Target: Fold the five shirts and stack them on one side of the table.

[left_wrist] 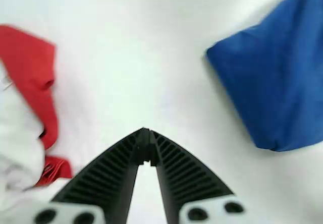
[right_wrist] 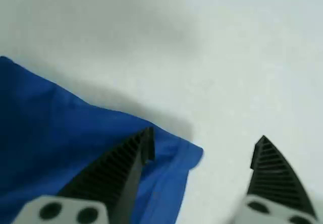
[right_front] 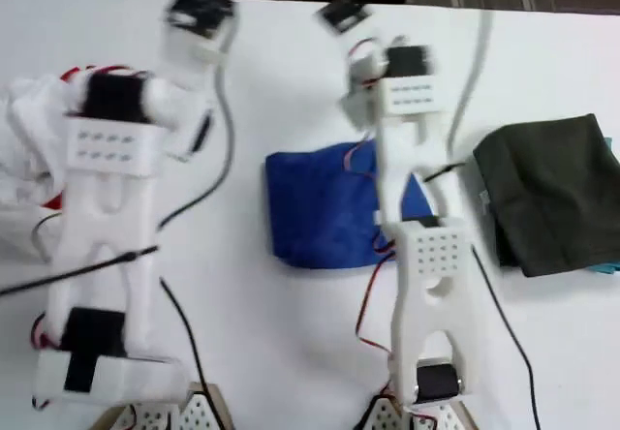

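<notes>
A folded blue shirt [right_front: 325, 207] lies mid-table, with the right arm [right_front: 417, 159] above its right part. My right gripper [right_wrist: 204, 146] is open over the blue shirt's [right_wrist: 65, 148] corner, one finger above the cloth, the other above bare table, nothing held. My left gripper [left_wrist: 145, 138] is shut and empty above bare table, between a red shirt [left_wrist: 33, 77] with a white shirt [left_wrist: 17, 148] and the blue shirt [left_wrist: 272, 82]. The white and red shirts [right_front: 29, 130] are heaped at the table's left edge, partly hidden by the left arm [right_front: 107, 188]. A folded dark green shirt [right_front: 552, 193] lies at the right.
A teal cloth edge [right_front: 605, 267] peeks from under the dark green shirt. Black and red cables [right_front: 199, 198] run across the white table [right_front: 281, 333] between and beside the arms. Both arm bases stand at the near edge.
</notes>
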Robot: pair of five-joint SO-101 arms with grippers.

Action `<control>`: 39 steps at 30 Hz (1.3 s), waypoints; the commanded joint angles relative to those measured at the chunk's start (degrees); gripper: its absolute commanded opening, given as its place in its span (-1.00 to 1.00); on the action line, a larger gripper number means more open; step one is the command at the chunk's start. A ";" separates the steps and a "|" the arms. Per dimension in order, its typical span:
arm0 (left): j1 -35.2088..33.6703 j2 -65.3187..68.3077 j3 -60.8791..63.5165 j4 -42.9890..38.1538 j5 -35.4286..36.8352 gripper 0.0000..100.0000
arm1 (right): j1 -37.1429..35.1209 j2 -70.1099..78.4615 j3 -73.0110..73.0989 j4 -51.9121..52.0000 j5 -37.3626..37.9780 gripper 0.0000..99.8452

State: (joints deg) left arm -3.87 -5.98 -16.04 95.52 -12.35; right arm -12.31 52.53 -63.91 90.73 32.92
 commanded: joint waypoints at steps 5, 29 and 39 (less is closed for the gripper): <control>-12.40 -8.44 -2.42 5.27 -0.26 -0.94 | -0.40 6.11 -2.20 1.63 26.20 -0.37; -15.56 -14.07 9.71 3.16 -0.35 -0.94 | -4.62 7.52 -6.51 4.00 42.64 -0.37; -15.82 -14.07 10.51 2.64 -0.44 -0.94 | -5.93 12.35 -15.65 2.86 39.65 -0.37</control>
State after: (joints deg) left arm -19.16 -17.93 -5.32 98.77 -12.35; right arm -17.58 65.54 -74.37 91.96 73.19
